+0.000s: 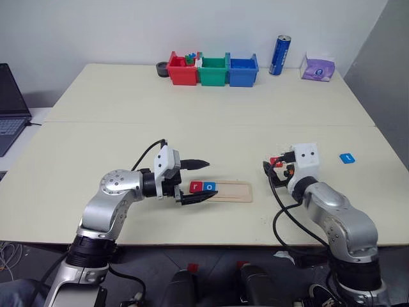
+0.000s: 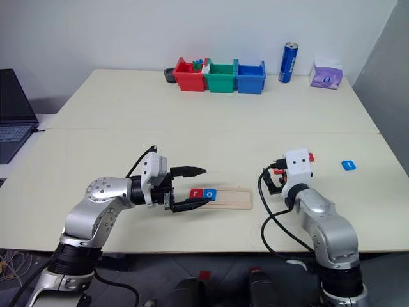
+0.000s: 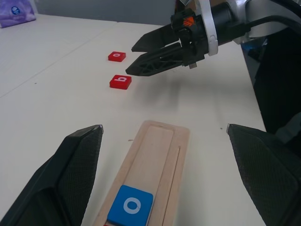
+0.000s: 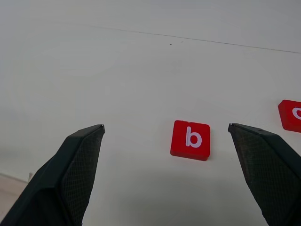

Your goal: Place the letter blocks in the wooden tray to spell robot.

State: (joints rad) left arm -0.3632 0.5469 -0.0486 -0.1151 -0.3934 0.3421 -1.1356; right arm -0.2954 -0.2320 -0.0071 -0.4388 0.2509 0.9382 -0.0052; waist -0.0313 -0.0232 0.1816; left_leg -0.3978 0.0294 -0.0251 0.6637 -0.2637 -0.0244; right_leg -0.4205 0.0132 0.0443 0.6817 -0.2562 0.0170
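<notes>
Wooden tray: lies flat near the front edge of the table, long side running left to right.
Red "r" block: seated in the tray's left end.
Blue "o" block: in the tray, touching the "r" block on its right side; the rest of the groove beyond it is bare.
Red "b" block: flat on the table, to the right of the tray, letter facing up, apart from the tray.
Second red block: on the table just beyond the "b" block, farther from the tray; its letter looks like an "o".
Blue block: alone on the table, well to the right of the tray; letter too small to tell.
Left gripper: over the tray's left end, fingers spread apart, holding nothing.
Right gripper: to the right of the tray, above the "b" block, fingers spread wide, empty.
</notes>
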